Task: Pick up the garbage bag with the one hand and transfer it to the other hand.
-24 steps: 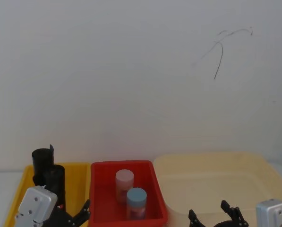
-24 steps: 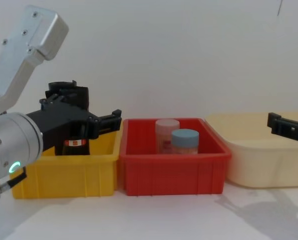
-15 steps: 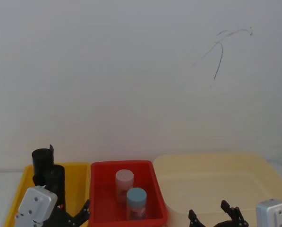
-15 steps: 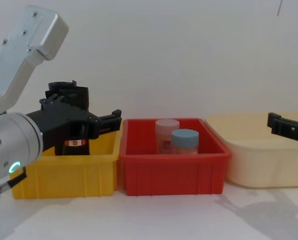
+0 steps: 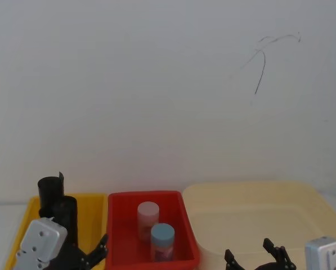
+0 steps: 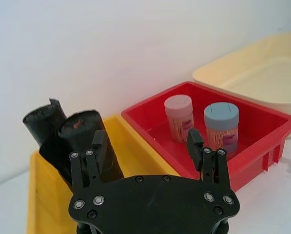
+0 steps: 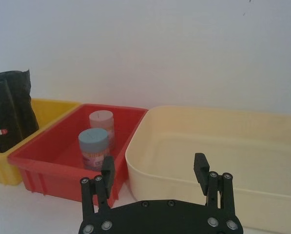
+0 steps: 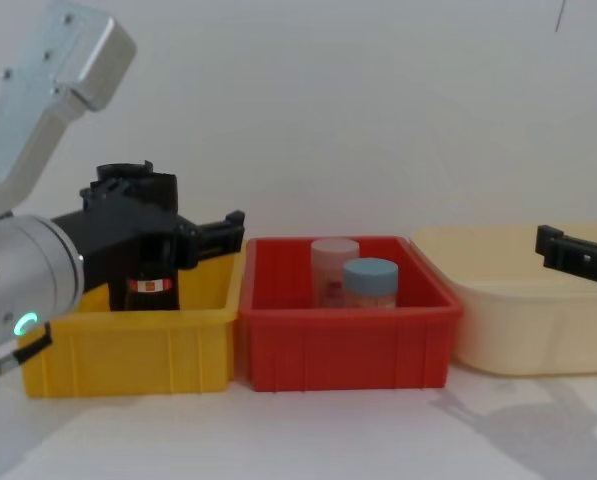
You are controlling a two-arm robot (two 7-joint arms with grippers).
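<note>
Approach step: my left gripper [image 6: 146,139] hung released at the yellow bin [image 8: 128,350]; right gripper [image 7: 154,165], also released, idled at 3 o'clock. The garbage bag [image 6: 82,129] stood in that bin at 9 o'clock. I judged the next move called for straddling it, then clenching.

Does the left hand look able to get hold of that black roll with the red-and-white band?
Probably yes: the left hand is open and close to the garbage bag in the yellow bin, nothing between them.
</note>
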